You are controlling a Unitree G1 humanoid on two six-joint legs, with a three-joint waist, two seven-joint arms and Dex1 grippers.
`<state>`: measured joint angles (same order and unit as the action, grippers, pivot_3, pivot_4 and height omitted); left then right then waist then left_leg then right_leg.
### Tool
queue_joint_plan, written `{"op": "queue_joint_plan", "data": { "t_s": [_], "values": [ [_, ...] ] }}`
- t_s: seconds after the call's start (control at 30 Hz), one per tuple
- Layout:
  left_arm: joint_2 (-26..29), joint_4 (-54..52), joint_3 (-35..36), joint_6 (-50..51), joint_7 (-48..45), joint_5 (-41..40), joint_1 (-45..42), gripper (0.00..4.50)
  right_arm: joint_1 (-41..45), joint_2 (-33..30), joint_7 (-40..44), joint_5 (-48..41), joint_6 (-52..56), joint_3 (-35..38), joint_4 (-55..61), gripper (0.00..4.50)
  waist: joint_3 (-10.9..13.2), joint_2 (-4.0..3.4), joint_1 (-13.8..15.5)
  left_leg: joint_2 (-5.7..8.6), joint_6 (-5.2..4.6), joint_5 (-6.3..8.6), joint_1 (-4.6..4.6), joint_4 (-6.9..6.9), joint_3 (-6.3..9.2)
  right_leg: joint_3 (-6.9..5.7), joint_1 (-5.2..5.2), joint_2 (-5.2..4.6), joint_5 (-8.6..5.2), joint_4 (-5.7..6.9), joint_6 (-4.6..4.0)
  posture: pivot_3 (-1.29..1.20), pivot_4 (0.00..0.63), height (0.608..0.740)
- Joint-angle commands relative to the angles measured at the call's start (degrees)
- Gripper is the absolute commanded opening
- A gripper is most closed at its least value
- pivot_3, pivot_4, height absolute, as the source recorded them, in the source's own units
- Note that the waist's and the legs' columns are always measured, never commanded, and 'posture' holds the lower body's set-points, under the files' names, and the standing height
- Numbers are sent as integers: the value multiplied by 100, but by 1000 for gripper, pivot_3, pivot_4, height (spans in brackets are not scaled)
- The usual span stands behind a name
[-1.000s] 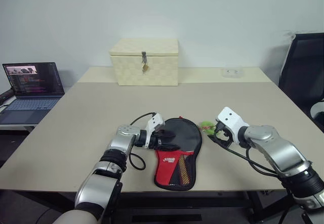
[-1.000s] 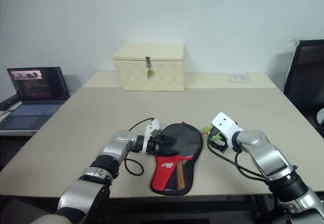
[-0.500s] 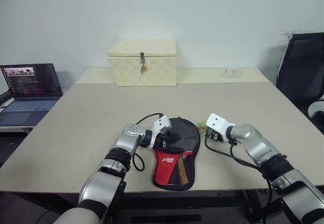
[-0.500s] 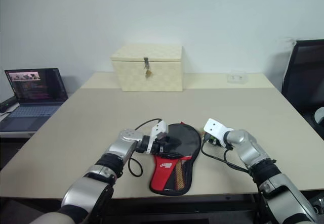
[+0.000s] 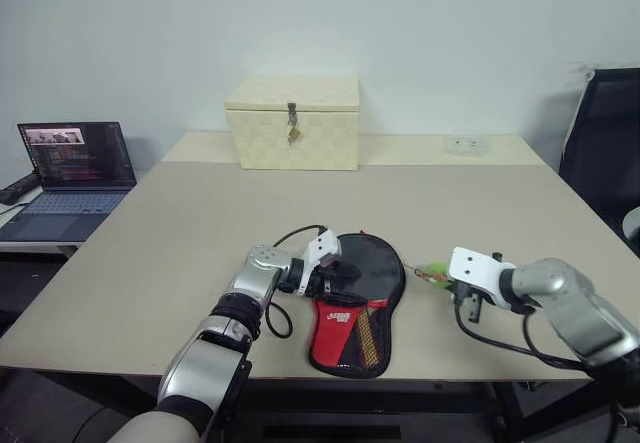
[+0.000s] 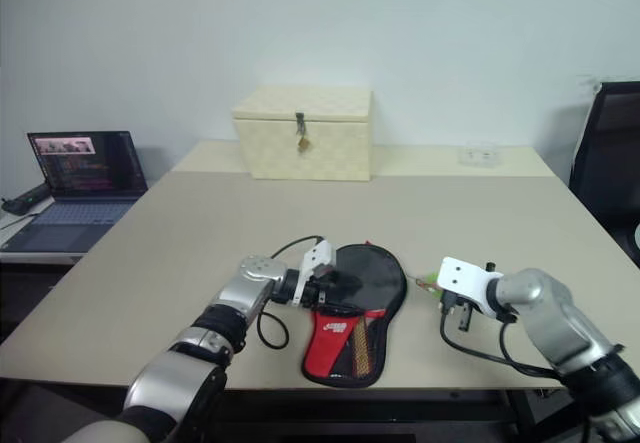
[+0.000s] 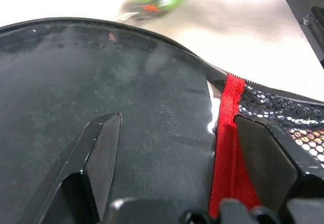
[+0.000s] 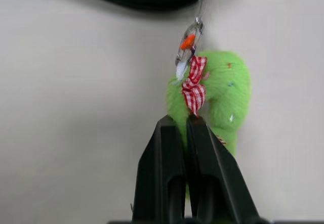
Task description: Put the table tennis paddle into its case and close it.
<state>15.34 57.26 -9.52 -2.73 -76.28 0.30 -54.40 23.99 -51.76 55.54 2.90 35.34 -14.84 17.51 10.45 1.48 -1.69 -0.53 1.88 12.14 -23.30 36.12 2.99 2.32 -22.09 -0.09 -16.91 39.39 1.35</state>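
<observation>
The case (image 5: 356, 301), black with a red panel and mesh pocket, lies flat near the table's front edge. The table tennis paddle is hidden. My left gripper (image 5: 336, 281) rests on the case's left side, open, its fingers (image 7: 101, 148) spread wide over the black face and the red strip (image 7: 229, 133). A fluffy green charm (image 5: 434, 271) with a red checked ribbon (image 8: 193, 90) hangs on a thin chain from the case's right edge. My right gripper (image 8: 185, 120) is to the right of the case, shut on that charm at the ribbon.
A cream woven box (image 5: 292, 122) with a metal latch stands at the back of the table (image 5: 180, 223). An open laptop (image 5: 70, 168) sits on a side desk at the left. A black chair (image 5: 605, 123) is at the right, and a small white object (image 5: 465, 144) lies far right.
My right gripper has shut on the green charm and drawn back to the right, pulling the charm away from the case. The left gripper stays on the case.
</observation>
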Motion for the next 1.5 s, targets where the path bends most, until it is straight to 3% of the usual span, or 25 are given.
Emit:
{"op": "queue_joint_plan", "data": {
  "t_s": [0.03,0.33,0.63,0.83,1.03,1.27,1.43,1.5],
  "values": [
    [-93,249,-142,154,95,157,46,3883,-291,-176,247,-384,740,190,1221,37,0,0,1,0,0,0,2,1,1,-1,3,0,-1,1,1,0,150,740],
    [-298,499,-157,130,316,208,-110,3883,-1017,-487,338,-826,1615,-90,2957,37,0,0,24,3,0,0,2,0,8,-10,23,-6,3,-38,13,0,150,740],
    [-555,757,-204,64,643,323,-190,3883,-1191,-619,454,-2145,2629,120,4180,37,-1,1,91,5,0,2,-1,-2,12,-14,26,-10,1,-44,17,0,150,740],
    [-719,938,-226,12,853,418,-297,3883,-1042,-637,115,-2932,2760,-9,4249,37,-2,4,88,2,0,2,40,2,8,-11,69,-10,3,-51,23,0,150,740],
    [-855,1091,-223,-88,1010,538,-387,3883,-677,-182,-669,-3658,2913,-685,4249,37,-3,6,78,1,0,2,36,-2,8,-11,66,-9,2,-54,24,0,150,740],
    [-835,1119,-181,-158,1011,543,-339,3883,-505,-189,-1094,-3928,3156,-462,4249,37,-3,6,77,1,0,3,37,-2,8,-10,67,-11,1,-58,25,0,150,740],
    [-683,1034,-38,-159,1097,426,-209,3883,-311,-258,-964,-4419,3325,618,3820,1679,-4,8,59,0,0,3,38,-2,6,-9,67,-10,1,-57,25,0,150,740],
    [-604,932,46,-119,1088,344,-143,3883,-166,-238,-882,-4678,3403,1084,3412,1930,-4,8,22,-2,0,3,40,-2,6,-9,68,-10,1,-57,25,0,150,740]
  ]
}}
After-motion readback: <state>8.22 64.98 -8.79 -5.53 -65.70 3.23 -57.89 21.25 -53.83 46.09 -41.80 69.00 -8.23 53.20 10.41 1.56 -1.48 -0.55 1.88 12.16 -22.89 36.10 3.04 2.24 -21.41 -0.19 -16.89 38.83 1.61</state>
